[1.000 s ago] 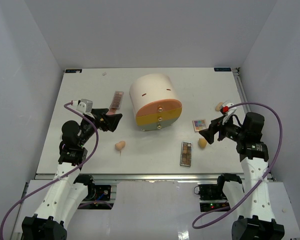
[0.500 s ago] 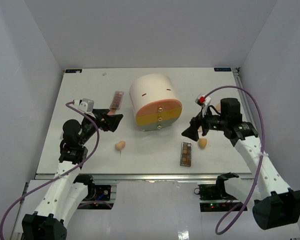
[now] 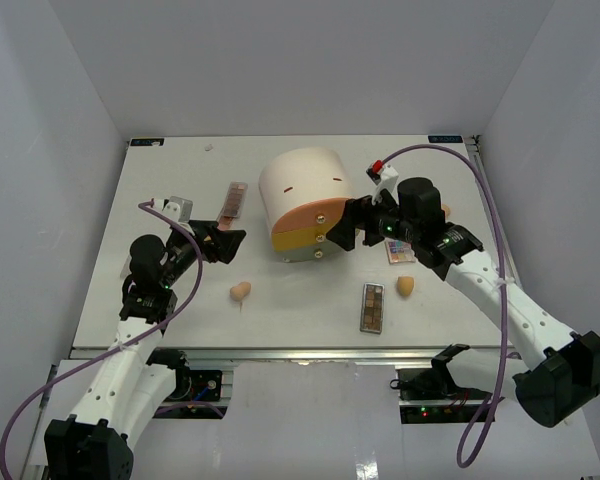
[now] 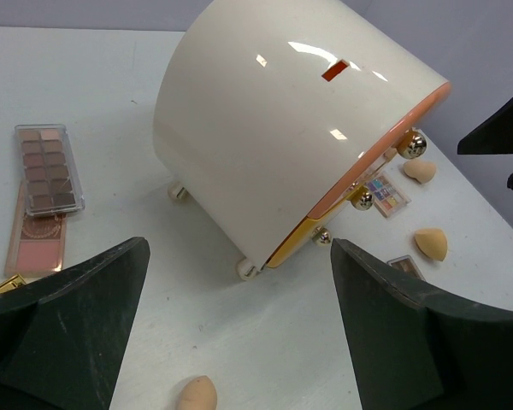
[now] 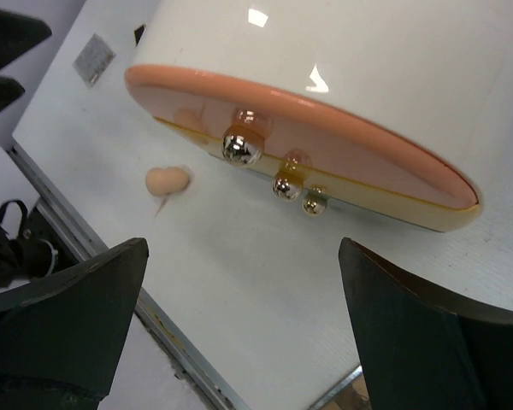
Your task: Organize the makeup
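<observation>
Right tool (image 5: 242, 248): jaws spread wide, holding nothing, aimed at the front of the drawer unit (image 3: 302, 185) and lined up just in front of the top knob (image 5: 242, 147). My read of the step is a reach for that knob, to pull a drawer out so makeup can go in. All three drawers look shut, so nothing is stored yet.

Left tool (image 4: 239, 248): also wide and empty. It hovers over the table (image 3: 180, 310) left of the unit, probably so it is close to the items on its own side.

The makeup is all loose on the table:
- long palettes (image 4: 47, 167), one brown and one pink, the brown partly on top of the pink, back left
- sponge (image 3: 240, 291), front left
- second sponge (image 3: 405, 286) and dark palette (image 3: 372, 307), front right
- small colourful palette (image 3: 398, 252), partly under the right arm
- third sponge (image 4: 420, 171), right of the unit, seen from the left wrist

The knob is small, round and shiny, so a pinch could slip. The unit stands on small feet and may slide when the drawer is pulled.
</observation>
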